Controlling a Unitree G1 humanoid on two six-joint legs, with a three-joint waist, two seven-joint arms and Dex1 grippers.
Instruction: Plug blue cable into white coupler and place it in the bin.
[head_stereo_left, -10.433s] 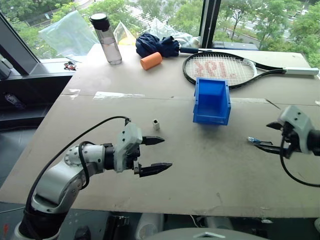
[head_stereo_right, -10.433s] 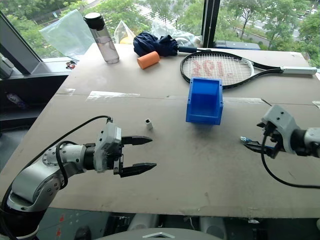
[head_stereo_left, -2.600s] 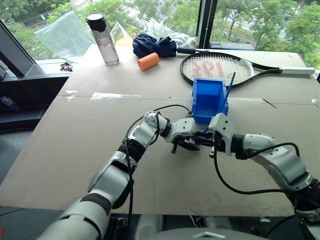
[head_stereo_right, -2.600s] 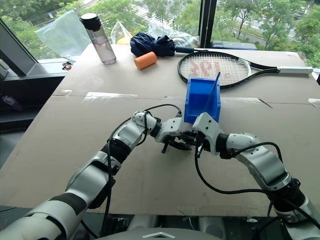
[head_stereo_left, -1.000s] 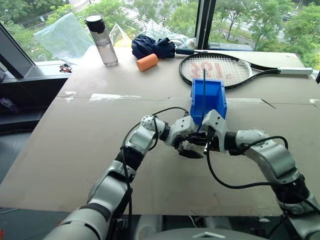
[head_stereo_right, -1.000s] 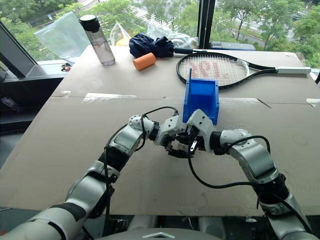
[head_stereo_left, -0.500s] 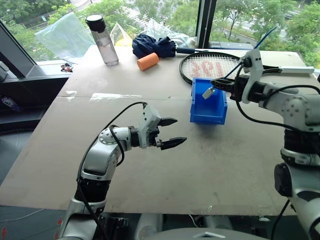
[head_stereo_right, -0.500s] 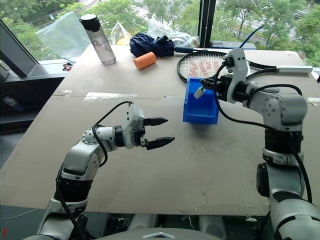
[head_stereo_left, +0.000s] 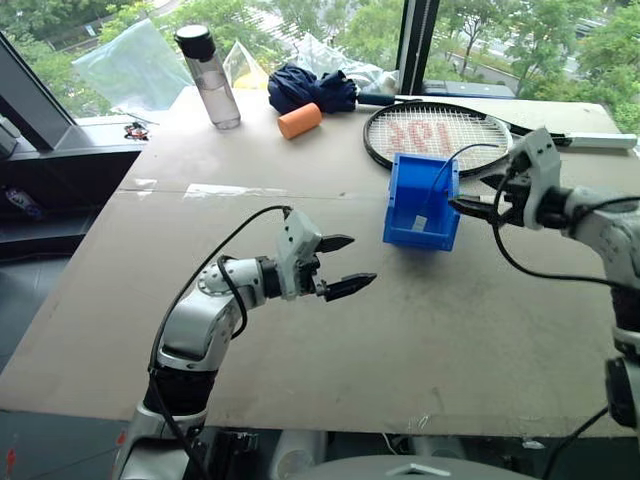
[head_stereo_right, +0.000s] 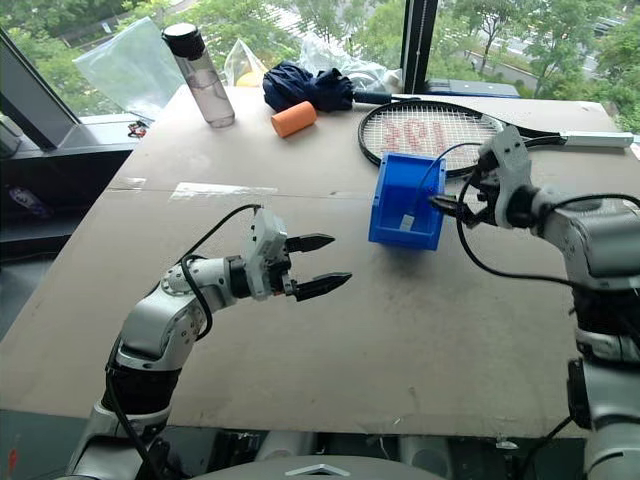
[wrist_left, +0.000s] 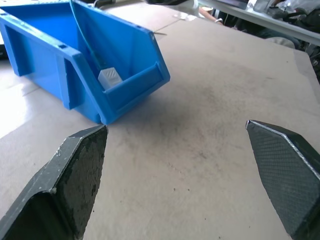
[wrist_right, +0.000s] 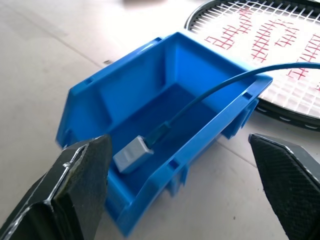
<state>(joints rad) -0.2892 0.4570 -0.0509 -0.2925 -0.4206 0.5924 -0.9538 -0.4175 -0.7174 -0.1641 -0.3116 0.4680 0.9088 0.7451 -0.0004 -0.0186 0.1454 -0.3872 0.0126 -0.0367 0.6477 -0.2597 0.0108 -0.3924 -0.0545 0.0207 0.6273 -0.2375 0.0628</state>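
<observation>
White coupler (wrist_right: 133, 152) with blue cable (wrist_right: 210, 93) plugged in sits in the bin (wrist_right: 95, 105); left gripper (head_stereo_left: 340, 265) and right gripper (head_stereo_right: 455, 195) both wide open, empty.

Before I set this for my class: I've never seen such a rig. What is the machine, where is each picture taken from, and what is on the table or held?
It is a two-armed humanoid robot. Two pictures come from its head, two from its wrists. The left gripper and right gripper are both open and hold nothing. On the table a bin holds the coupler with the cable plugged in, trailing over the rim. Behind lie a racket, a bottle and an orange roll.
</observation>
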